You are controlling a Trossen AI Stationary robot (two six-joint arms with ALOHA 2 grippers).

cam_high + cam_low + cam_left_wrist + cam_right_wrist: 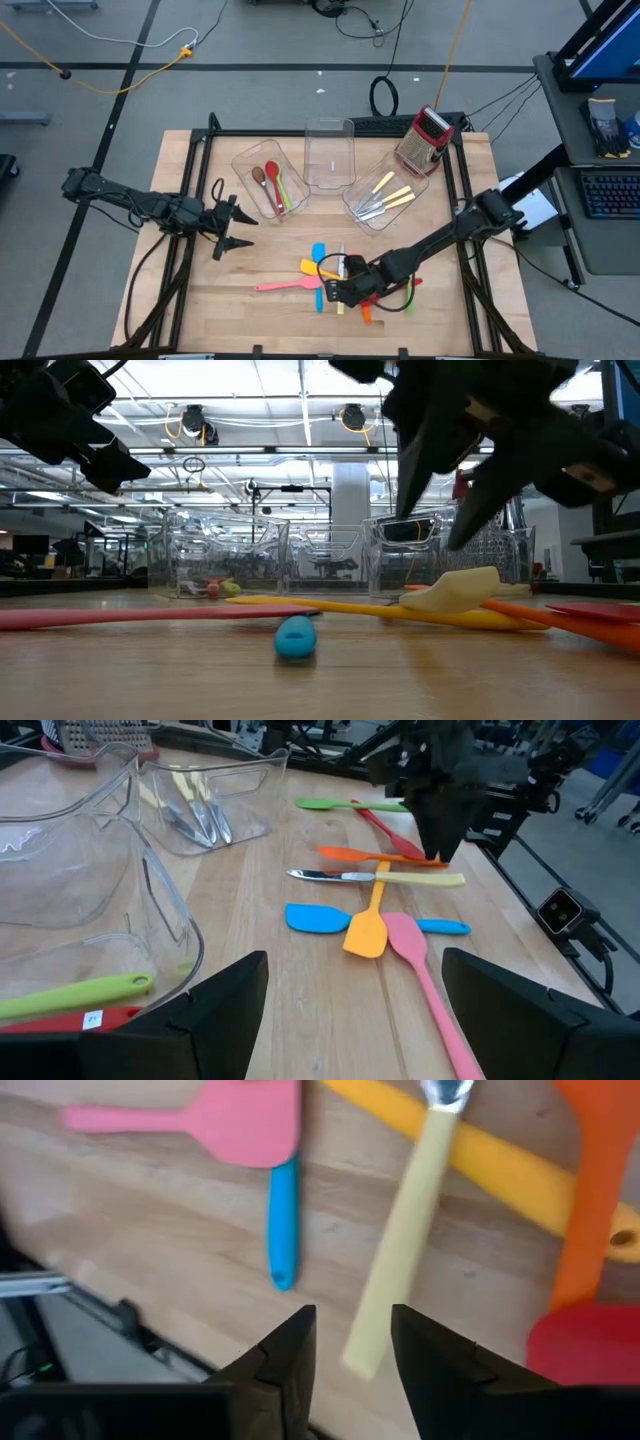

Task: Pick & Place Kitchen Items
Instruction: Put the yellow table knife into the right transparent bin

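Observation:
Several loose utensils lie flat on the table's near middle: a cream-handled knife [400, 1230] lying across a yellow spatula [500, 1160], a blue spatula [283, 1220], a pink one [230, 1120], an orange one [590, 1210] and a red one [585, 1345]. My right gripper [352, 1330] is open and hovers just above the free end of the knife's handle [460, 588], one finger on either side, touching nothing. My left gripper [235, 228] is open and empty, raised over the table's left part, pointing toward the pile.
Three clear bins stand at the back: one with red, brown and green spoons [272, 182], an empty one [330, 155], one with cream-handled cutlery [385, 195]. A red-and-silver grater [425, 138] stands at the back right. A green spoon [340, 805] and a red spoon [390, 835] lie beyond my right gripper.

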